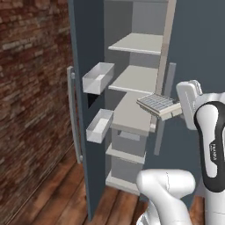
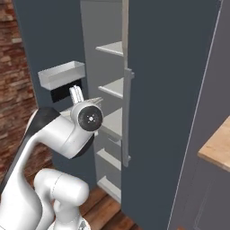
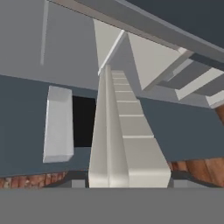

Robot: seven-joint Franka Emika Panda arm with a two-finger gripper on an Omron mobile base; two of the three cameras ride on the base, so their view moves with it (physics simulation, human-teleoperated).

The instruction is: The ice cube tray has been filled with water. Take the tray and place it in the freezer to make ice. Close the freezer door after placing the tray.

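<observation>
Even, flat rendered light around me; soft shade inside the tall slate-blue freezer; no glare, edges slightly soft, pixelated.

The near end of the ice cube tray is hidden behind the white wrist. The gripper's fingertips show on either side of the tray in the hand view. The freezer is cut off by the top edge.

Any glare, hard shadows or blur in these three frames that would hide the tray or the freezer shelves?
Left base view: flat, even lighting, no glare; ice cube tray cells are sharp. Right base view: soft shading, the arm covers part of the freezer. Hand view: tray runs foreshortened up the frame, slightly soft, no cast shadows.
</observation>
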